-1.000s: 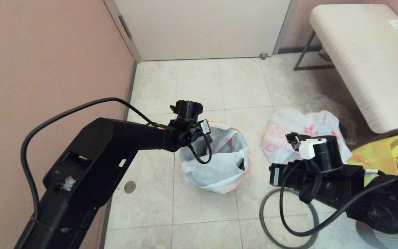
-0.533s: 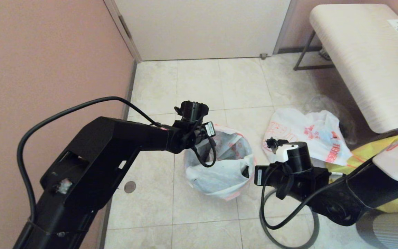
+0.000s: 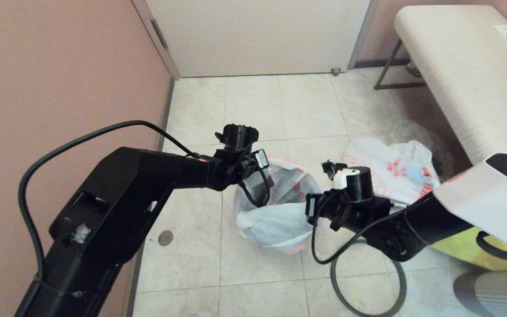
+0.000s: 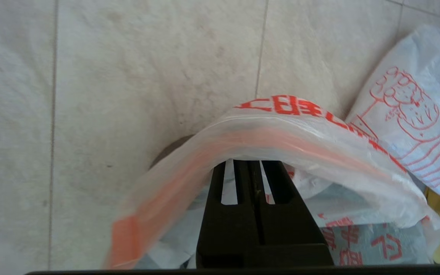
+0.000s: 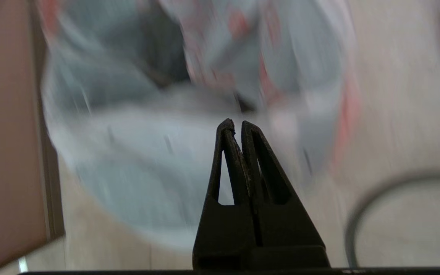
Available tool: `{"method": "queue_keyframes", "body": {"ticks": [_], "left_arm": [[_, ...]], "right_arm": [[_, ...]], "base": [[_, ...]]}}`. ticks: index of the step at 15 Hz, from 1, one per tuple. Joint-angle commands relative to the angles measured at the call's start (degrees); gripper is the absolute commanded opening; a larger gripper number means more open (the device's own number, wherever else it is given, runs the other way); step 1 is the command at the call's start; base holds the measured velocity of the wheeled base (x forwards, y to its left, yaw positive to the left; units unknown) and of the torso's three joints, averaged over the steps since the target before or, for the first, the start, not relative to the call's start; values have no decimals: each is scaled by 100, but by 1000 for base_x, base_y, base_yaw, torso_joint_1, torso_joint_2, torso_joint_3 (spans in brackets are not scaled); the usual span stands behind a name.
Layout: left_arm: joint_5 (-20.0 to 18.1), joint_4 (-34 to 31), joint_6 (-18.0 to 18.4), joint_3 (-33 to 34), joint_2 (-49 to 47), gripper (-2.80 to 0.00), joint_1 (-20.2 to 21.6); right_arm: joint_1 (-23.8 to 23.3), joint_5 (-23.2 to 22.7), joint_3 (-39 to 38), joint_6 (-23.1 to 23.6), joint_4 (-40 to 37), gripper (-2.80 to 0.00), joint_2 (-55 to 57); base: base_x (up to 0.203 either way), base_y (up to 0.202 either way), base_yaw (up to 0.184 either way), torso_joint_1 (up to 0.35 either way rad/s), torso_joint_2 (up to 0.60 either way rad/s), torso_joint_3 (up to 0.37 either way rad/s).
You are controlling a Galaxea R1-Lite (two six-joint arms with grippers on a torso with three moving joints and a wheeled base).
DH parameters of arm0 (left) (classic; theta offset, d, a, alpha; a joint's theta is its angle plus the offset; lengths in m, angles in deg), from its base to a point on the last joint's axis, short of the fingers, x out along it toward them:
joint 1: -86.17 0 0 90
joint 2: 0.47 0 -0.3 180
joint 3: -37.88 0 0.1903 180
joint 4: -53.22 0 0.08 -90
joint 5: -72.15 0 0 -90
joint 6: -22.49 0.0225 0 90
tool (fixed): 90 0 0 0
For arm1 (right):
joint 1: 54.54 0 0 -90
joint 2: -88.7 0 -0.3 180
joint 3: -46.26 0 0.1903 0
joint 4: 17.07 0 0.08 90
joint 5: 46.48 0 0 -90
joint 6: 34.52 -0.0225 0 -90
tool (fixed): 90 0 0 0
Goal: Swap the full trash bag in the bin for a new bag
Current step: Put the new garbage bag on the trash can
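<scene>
Now fitting the new bag [image 3: 275, 207] over the bin [image 4: 170, 147], mid-frame in the head view.
Both my jaws are clenched and empty: the left gripper [image 4: 251, 166] sits tucked under the bag's orange-edged hem, the right gripper [image 5: 234, 126] nears its other side. Next, I judge, comes spreading the hem around the rim. Red printing on the plastic isn't legible.
</scene>
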Motion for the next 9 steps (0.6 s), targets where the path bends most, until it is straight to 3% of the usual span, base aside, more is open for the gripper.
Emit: {"method": "queue_keyframes", "body": {"ticks": [1, 6, 9], "left_arm": [[-85, 10, -8, -18, -89, -280, -13], [-170, 213, -7, -19, -97, -280, 11], [-162, 221, -16, -19, -87, -280, 11]], "right_arm": [[-57, -8, 572, 52, 7, -280, 382], [-327, -126, 2638, 282, -1043, -280, 1281], [-396, -208, 3259, 311, -1570, -280, 1490]], "base": [[0, 0, 0, 0, 0, 0], [0, 0, 0, 0, 0, 0], [0, 0, 0, 0, 0, 0]]}}
